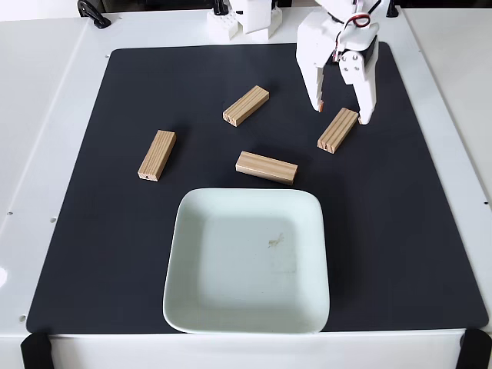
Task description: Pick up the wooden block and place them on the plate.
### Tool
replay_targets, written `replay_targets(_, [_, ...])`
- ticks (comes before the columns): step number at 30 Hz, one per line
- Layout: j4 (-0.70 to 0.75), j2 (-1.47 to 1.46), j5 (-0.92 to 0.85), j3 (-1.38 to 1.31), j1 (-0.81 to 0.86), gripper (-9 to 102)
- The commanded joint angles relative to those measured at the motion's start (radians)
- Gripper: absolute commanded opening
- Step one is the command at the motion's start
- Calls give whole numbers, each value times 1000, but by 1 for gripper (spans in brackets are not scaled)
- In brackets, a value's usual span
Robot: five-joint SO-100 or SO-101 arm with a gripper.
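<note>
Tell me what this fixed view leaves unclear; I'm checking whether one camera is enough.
- Arm: cut off by the top edge above the gripper.
- Height of the open fingers over the rightmost block: unreadable from above.
- Speck on the plate: too small to identify.

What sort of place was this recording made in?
Probably a tabletop robot practice bench rather than a kitchen: a black mat covers a white table, a white two-finger gripper hangs open over four small pine blocks, and the pale mint square plate sits empty.
</note>
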Motion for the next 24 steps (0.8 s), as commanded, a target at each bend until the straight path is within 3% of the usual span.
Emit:
replay_targets(1, [-11, -9, -12, -55, -5, 29])
replay_targets(16, [-77, -55, -32, -5, -38, 29])
replay_targets(24, [-206, -48, -34, 101, -35, 29])
